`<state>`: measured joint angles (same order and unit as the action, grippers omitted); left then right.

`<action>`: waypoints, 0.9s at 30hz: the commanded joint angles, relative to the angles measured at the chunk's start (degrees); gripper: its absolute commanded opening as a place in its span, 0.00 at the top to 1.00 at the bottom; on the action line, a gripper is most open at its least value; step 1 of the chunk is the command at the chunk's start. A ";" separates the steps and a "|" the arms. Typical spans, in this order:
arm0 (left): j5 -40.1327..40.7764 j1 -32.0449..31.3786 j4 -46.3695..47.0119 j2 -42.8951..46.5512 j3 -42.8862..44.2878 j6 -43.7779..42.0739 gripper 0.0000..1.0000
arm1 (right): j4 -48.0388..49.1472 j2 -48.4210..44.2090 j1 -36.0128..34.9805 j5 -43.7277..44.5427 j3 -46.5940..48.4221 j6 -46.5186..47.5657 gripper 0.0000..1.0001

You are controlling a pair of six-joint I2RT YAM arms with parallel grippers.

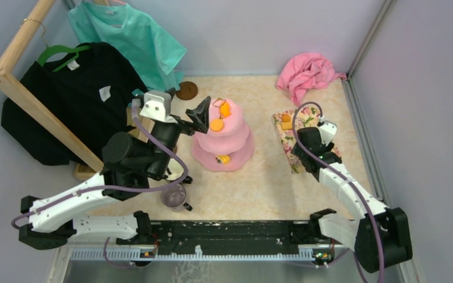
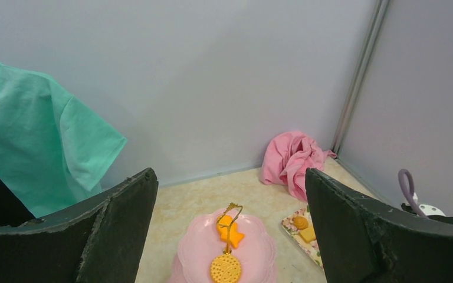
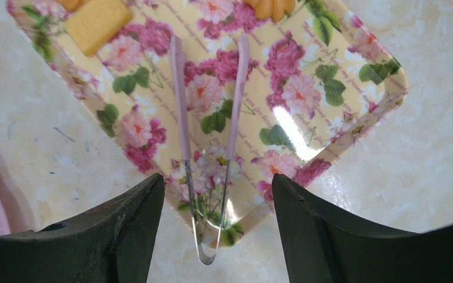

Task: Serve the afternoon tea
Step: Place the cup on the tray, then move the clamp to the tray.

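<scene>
The pink three-tier cake stand stands mid-table with its gold loop on top. An orange fish snack and a round biscuit lie on the top tier, and a yellow snack lies on the bottom tier. My left gripper is open and empty, raised just left of the stand's top. My right gripper is open, its jaws either side of the hinge end of pink-tipped tongs lying on the floral mat. A grey-purple mug stands by the left arm. A brown saucer lies at the back. The white mug is partly hidden by the left arm.
A yellow square snack and an orange snack lie on the mat's far end. The pink cloth is heaped in the back right corner. A wooden rail with a black shirt and a teal shirt fills the left side.
</scene>
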<state>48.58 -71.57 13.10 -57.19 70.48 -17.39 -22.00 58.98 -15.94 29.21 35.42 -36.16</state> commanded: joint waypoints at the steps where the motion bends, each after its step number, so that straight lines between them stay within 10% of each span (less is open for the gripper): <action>1: -0.12 0.29 1.87 1.37 -0.52 0.68 0.01 | -1.00 2.60 -0.10 0.40 2.05 1.31 0.32; 27: 0.32 0.29 7.03 0.21 -3.50 -3.41 0.03 | 7.19 13.93 -3.66 3.42 0.10 1.85 0.30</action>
<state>48.84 -71.57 17.17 -56.99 67.59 -19.14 -18.72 71.55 -19.03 30.59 34.85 -34.87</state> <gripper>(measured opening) 0.975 0.705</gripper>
